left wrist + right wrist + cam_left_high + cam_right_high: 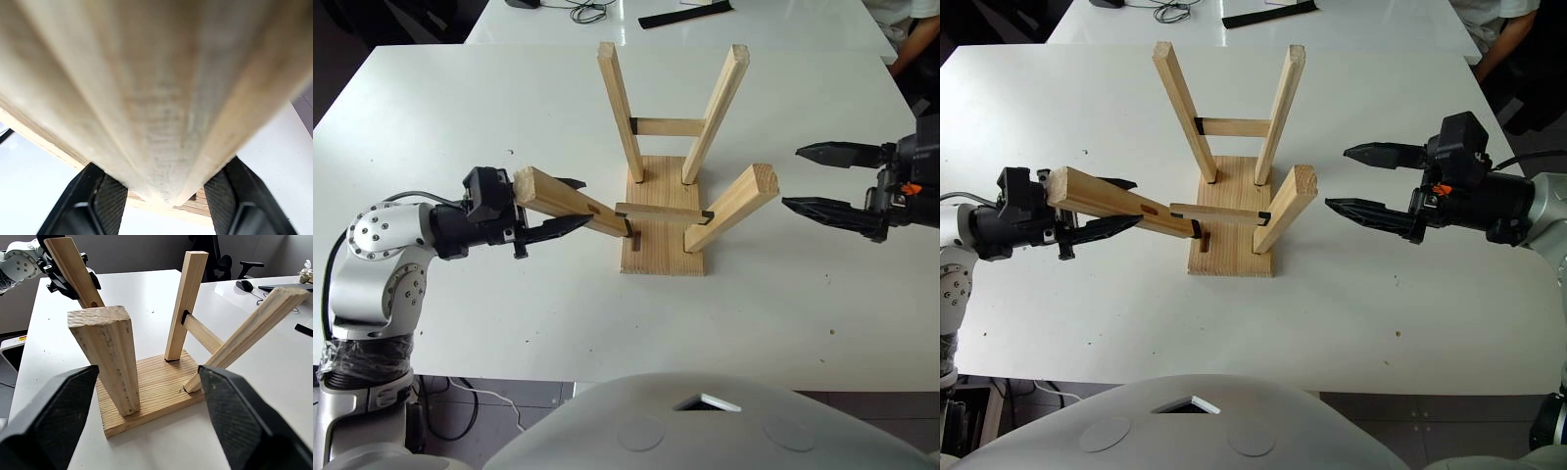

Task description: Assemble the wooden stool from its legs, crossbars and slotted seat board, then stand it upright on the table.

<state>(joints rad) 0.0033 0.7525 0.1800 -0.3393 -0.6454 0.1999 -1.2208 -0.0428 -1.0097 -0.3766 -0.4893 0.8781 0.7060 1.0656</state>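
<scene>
Left eye view shows the seat board (661,253) lying flat on the white table (803,313), with four legs pointing up from it. The left gripper (579,202) is closed on the near left leg (543,191). Its jaws clamp the wood close to the free upper end, and the rest of this leg slopes away from the jaws down to the board. In the left wrist view the same leg (146,98) sits tight between the two black fingers (110,200).

The right gripper (791,177) is wide open and holds nothing. The near right leg (734,208) leans toward it, and its top end stands just in front of the open jaws, not touching them. A crossbar (661,211) runs between these two near legs. Beyond the jaws of both grippers, the two far legs (622,113) stand steeper, joined by a second crossbar (669,126).
</scene>
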